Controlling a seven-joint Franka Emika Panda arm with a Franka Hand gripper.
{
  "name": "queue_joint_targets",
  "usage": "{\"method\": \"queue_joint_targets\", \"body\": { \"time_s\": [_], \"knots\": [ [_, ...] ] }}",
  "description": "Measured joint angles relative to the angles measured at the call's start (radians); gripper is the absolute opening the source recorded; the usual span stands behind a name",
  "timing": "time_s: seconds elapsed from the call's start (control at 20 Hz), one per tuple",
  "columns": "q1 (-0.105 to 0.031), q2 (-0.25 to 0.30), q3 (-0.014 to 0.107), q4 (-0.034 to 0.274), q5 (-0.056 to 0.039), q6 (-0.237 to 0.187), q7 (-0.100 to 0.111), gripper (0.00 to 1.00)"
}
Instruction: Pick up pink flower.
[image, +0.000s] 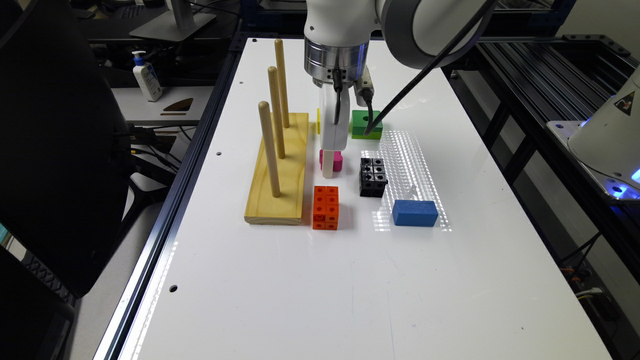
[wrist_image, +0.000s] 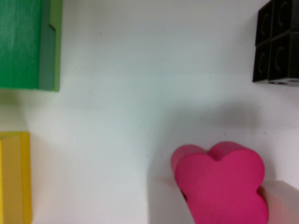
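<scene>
The gripper (image: 328, 167) is down on the white table (image: 350, 280), beside the wooden peg board (image: 280, 170). From outside, the pink flower (image: 338, 161) is half hidden behind it. The wrist view shows more: a white finger (wrist_image: 166, 200) on each side of the pink flower (wrist_image: 222, 184), close against it; whether they squeeze it I cannot tell.

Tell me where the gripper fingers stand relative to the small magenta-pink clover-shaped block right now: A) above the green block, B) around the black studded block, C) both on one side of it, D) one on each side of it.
D: in the wrist view the white fingers flank the pink flower, one on each side.
</scene>
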Motion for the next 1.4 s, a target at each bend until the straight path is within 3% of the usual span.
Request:
{"method": "queue_joint_targets", "body": {
  "time_s": [0.75, 1.05, 1.3, 1.4],
  "knots": [
    [-0.001, -0.007, -0.001, -0.001, 0.0000, -0.004, 0.000, 0.00],
    [-0.001, -0.069, -0.001, -0.003, 0.0000, -0.064, 0.000, 0.00],
    [-0.001, -0.081, -0.001, -0.005, 0.0000, -0.073, 0.000, 0.00],
    [-0.001, -0.112, -0.001, -0.005, 0.0000, -0.101, 0.000, 0.00]
  ]
}}
